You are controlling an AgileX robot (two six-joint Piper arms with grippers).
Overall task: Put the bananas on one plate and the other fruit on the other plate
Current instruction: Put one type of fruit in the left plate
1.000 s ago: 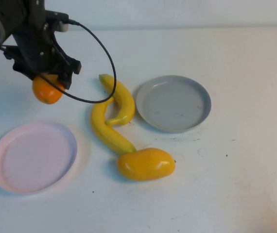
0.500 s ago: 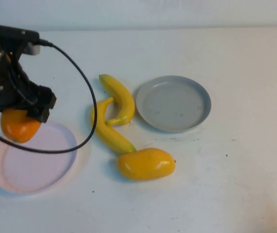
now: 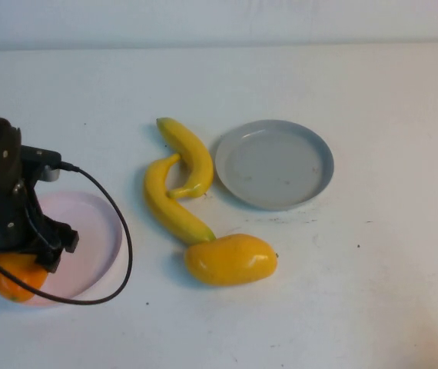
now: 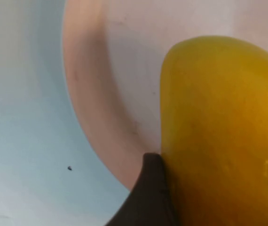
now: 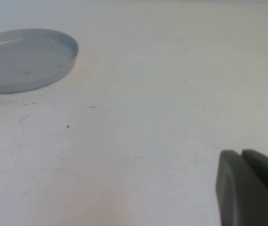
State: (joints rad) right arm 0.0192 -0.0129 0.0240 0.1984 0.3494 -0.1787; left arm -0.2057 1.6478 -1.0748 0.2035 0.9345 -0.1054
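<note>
My left gripper (image 3: 21,260) is shut on the orange mango-like fruit (image 3: 15,278) and holds it low over the front left edge of the pale pink plate (image 3: 96,223). In the left wrist view the fruit (image 4: 223,132) fills the right part of the frame above the pink plate's rim (image 4: 101,94), with one dark finger (image 4: 148,197) against it. The two bananas (image 3: 192,157) (image 3: 165,207) lie crossed mid-table. The larger yellow-orange fruit (image 3: 230,259) lies in front of them. The grey-blue plate (image 3: 274,163) is empty. My right gripper (image 5: 247,188) is shut and empty, out of the high view.
In the right wrist view the grey-blue plate (image 5: 26,59) lies far off across bare white table. A black cable (image 3: 119,231) loops from my left arm over the pink plate's right side.
My left gripper has carried the orange fruit from the back left toward me and down, to the pink plate's front left edge. Bananas, yellow fruit and grey plate have not moved.
</note>
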